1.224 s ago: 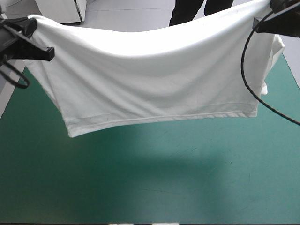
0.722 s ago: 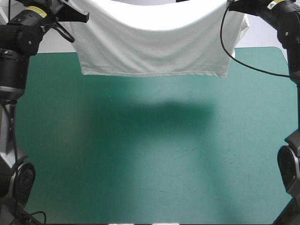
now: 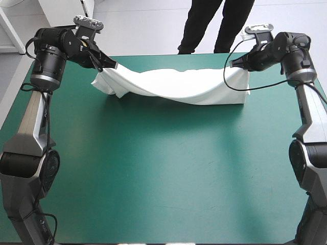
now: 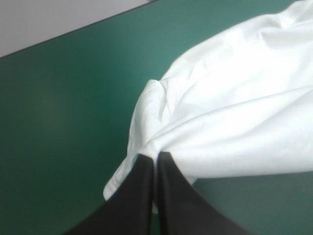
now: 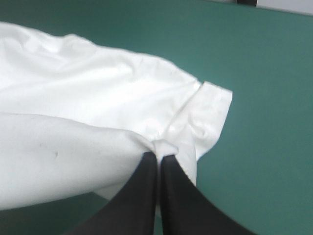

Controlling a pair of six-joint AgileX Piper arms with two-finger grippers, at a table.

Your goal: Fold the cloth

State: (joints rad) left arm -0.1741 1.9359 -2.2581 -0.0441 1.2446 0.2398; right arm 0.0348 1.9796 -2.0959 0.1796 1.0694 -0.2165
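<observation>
the white short-sleeved t-shirt [image 3: 173, 88] sags limp and light at the far edge of the teal-green table cover [image 3: 153, 173]; the black-finned left gripper [image 3: 113, 66] and right gripper [image 3: 232, 65] each pinch an end, seemingly the best hold.

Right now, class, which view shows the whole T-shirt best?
The high view: the T-shirt appears whole, slung between the left gripper and right gripper. Each wrist view shows only one bunched end pinched in its own jaws.

Bright, even overhead light; soft shadow beneath T-shirt [image 3: 173, 87] on teal-green cover [image 3: 163, 173]; white fabric glaring.
</observation>
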